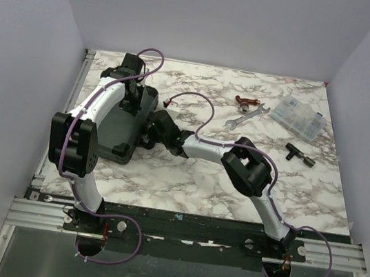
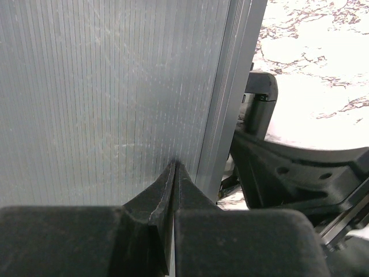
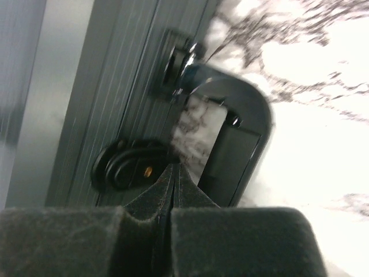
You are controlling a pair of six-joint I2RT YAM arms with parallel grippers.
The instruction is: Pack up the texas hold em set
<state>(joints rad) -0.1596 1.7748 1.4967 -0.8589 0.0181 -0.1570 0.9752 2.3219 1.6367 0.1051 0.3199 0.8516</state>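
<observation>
- The left gripper (image 2: 174, 171) has its two fingers pressed together with no gap and nothing held between them.
- In the left wrist view its tips sit against the ribbed grey lid of the briefcase (image 2: 109, 98), close to the lid's right edge. I cannot tell whether they press on it or only hover.
- The right gripper (image 3: 173, 171) also has its jaws together and holds nothing.
- Its tips point at the case's side edge, just beside a round black latch (image 3: 124, 167) and next to the curved black handle (image 3: 256, 115). The right wrist view is blurred, so contact cannot be judged.
- The briefcase lies flat with its lid down, on the left half of the marble table (image 1: 186, 177), close to the table's left edge.
- Its long axis runs from the far side towards the arm bases, tilted a little. The edge with the handle faces right, towards the right arm.
- The left arm rises from its base, bends at a raised elbow and reaches forward over the case, with its gripper above the far part of the lid.
- The right arm stretches low and leftward across the table, its wrist level with the case's handle side.
- On the right half of the table, well apart from the case, lie a silver wrench (image 1: 247, 117), a clear plastic compartment box (image 1: 301, 117) and a small black T-shaped part (image 1: 299, 154).
</observation>
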